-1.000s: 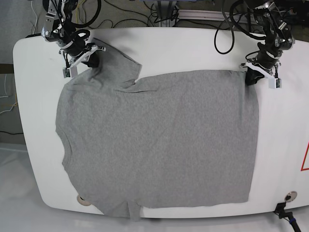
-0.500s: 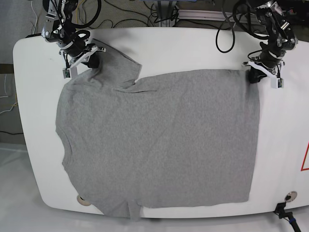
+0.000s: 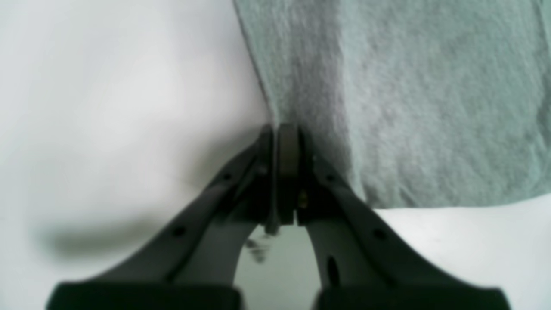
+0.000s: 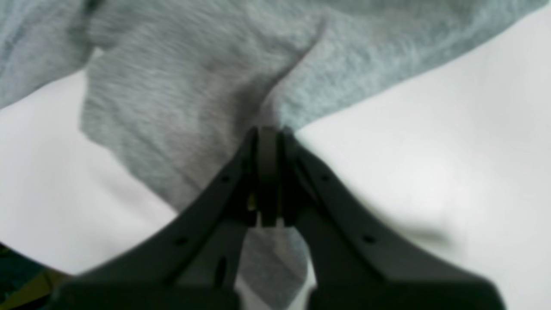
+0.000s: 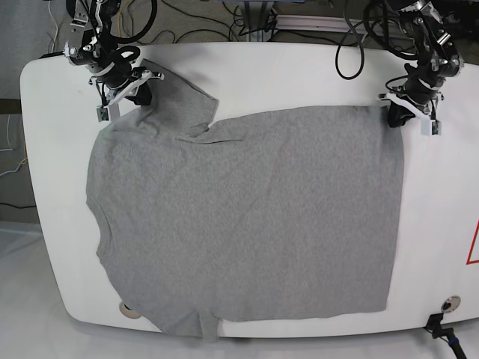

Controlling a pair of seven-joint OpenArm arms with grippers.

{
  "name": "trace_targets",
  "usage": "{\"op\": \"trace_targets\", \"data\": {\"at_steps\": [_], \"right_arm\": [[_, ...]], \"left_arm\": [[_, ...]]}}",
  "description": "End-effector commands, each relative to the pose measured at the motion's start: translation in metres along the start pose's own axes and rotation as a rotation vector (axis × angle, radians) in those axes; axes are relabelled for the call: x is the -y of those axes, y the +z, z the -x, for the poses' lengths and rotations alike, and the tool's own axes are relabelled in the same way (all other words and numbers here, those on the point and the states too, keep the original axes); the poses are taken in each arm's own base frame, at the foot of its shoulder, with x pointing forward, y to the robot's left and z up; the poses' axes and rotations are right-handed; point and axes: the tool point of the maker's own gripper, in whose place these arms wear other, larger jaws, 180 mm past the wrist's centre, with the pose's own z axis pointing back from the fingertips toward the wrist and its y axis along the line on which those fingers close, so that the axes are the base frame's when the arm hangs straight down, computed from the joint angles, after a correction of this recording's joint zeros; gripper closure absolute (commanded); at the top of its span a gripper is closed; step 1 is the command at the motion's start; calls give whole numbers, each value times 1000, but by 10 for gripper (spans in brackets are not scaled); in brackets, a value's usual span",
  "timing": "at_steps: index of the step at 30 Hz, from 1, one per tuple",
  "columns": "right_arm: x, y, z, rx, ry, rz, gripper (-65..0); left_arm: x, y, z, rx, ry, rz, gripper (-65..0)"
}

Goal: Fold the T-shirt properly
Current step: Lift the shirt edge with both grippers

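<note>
Beside your left gripper (image 5: 397,118), bare table (image 5: 441,187) lies open toward the edge. Beyond your right gripper (image 5: 142,96), cables (image 5: 187,19) crowd the table's far edge.

A big white table (image 5: 441,194) with round corners is sitting there. Black wires (image 5: 187,22) are lying behind it. A red sign (image 5: 473,247) is showing on its edge.

A white table (image 5: 449,224) with rounded corners carried a heather-grey T-shirt (image 5: 247,217) spread flat over most of its top, both sleeves sticking outward, the shirt's lower edge hanging over the near rim.
</note>
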Motion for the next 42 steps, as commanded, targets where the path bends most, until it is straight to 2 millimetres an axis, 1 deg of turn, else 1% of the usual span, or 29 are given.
{"op": "trace_targets", "data": {"at_steps": [1, 3, 5, 8, 9, 11, 14, 17, 18, 21, 24, 26, 27, 28, 31, 33, 35, 39, 40, 42], "right_arm": [[-4, 5, -16, 50, 20, -13, 0], [-3, 10, -20, 66, 26, -5, 0], [4, 21, -21, 81, 24, 23, 0], [1, 29, -20, 84, 40, 29, 0], [1, 33, -17, 80, 44, 31, 0], [6, 41, -10, 69, 41, 53, 0], [9, 45, 5, 36, 33, 60, 0], [7, 50, 19, 7, 51, 45, 0], [4, 51, 24, 2, 45, 34, 0], [7, 60, 32, -8, 50, 43, 0], [5, 65, 42, -34, 64, 34, 0], [1, 70, 48, -47, 78, 25, 0], [1, 71, 51, -55, 80, 21, 0], [0, 71, 52, -57, 86, 16, 0], [-2, 72, 46, -42, 102, 11, 0], [-5, 71, 34, -6, 99, -4, 0], [-2, 72, 18, 42, 88, -5, 0], [10, 76, -13, 127, 92, 12, 0], [11, 77, -21, 143, 101, 8, 0], [9, 77, -33, 172, 105, -11, 0]], "left_arm": [[-3, 6, -19, 46, -35, -2, 0], [-3, 8, -21, 48, -48, -6, 0], [-2, 13, -22, 52, -63, -10, 0], [0, 22, -20, 49, -90, -17, 0], [0, 25, -19, 45, -97, -20, 0], [1, 30, -15, 38, -110, -24, 0], [2, 38, -7, 18, -126, -25, 0], [6, 42, 4, -8, -161, 9, 0], [5, 44, 7, -17, -159, 7, 0], [0, 51, 19, -52, -168, -4, 0], [-7, 58, 27, -83, -181, -13, 0], [-9, 63, 36, -107, -181, -17, 0], [-10, 65, 38, -114, -180, -21, 0], [-15, 70, 33, -107, -197, -35, 0], [-13, 76, 19, -74, -225, -48, 0], [-6, 77, 8, -47, -255, -43, 0], [3, 75, -12, 6, -277, -29, 0], [11, 67, -29, 19, -245, 0, 0], [13, 66, -33, 34, -241, 9, 0], [19, 62, -49, 82, -236, 27, 0]]}}
